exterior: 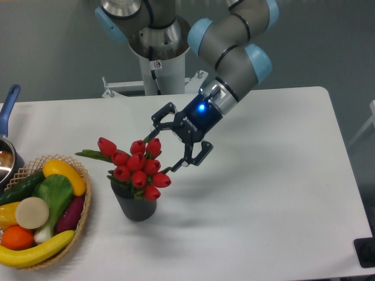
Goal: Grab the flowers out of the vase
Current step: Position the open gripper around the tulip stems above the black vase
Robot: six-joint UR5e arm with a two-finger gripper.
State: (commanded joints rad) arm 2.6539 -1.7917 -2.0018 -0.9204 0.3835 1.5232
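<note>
Beneath the pincer spreads the white table (pixel 263 193), and the arm (pixel 234 47) reaches down over it from the far side. Off to the pincer's left, at the table's edge, sits the wicker basket (pixel 87 211) full of fruit and vegetables. Closer in, the flowers (pixel 137 167) stand just left of the pincer, their stems down in the dark vase (pixel 136 208). And the pincer (pixel 173 145) itself: jaws spread wide, gripping nothing, right up against the red buds' upper right side.
</note>
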